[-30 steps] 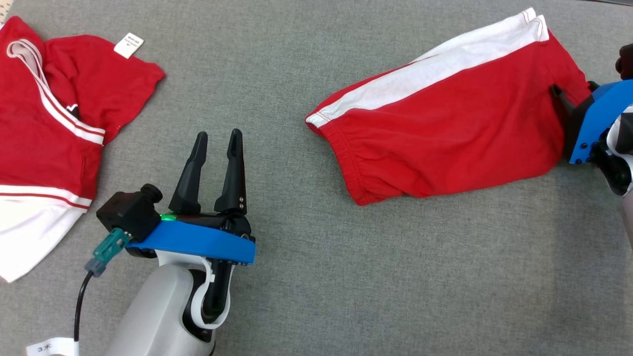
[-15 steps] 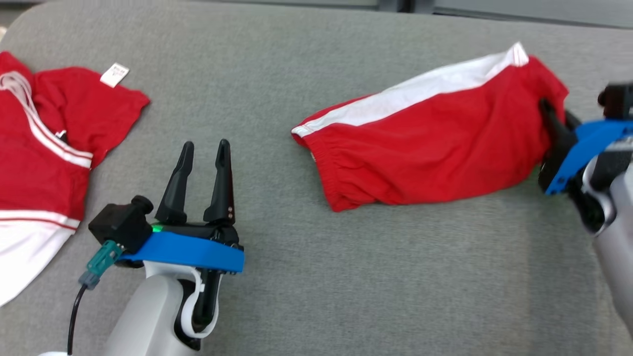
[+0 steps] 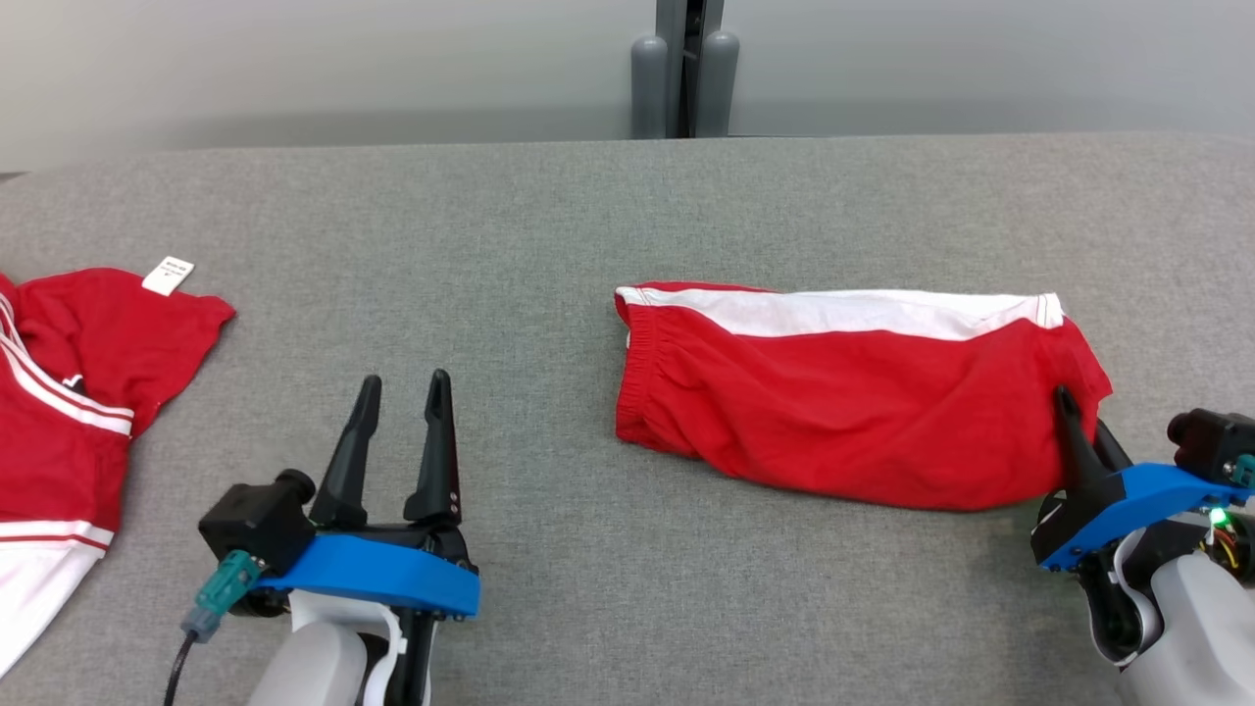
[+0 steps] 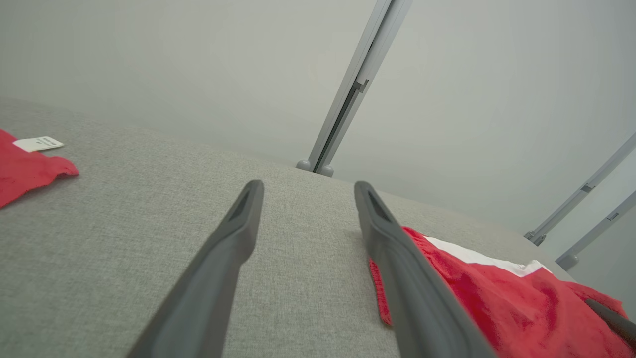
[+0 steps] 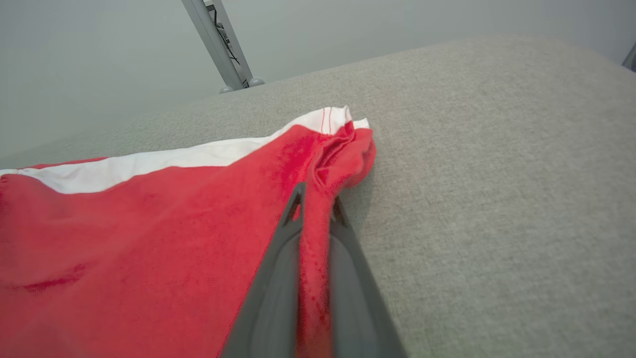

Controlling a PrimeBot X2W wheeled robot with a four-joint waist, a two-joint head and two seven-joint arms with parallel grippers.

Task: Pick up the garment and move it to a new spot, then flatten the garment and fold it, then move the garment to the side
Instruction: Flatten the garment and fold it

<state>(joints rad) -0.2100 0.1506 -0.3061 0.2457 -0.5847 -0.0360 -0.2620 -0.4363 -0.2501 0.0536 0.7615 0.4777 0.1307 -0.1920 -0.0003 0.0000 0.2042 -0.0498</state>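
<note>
Swung crosswise since the earlier frame, the red shorts (image 3: 843,412) are pinched at their right end by the right gripper (image 3: 1077,412), while the spread left gripper (image 3: 405,378) is held well beyond their waistband end.

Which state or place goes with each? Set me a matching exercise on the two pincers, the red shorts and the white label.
Things: 1 left pincer; 2 right pincer; 3 red shorts; 4 white label.
States: A pinched at one end; B open, holding nothing; C on the other garment, far left; D shut on fabric.
Pairs: 1-B; 2-D; 3-A; 4-C.
</note>
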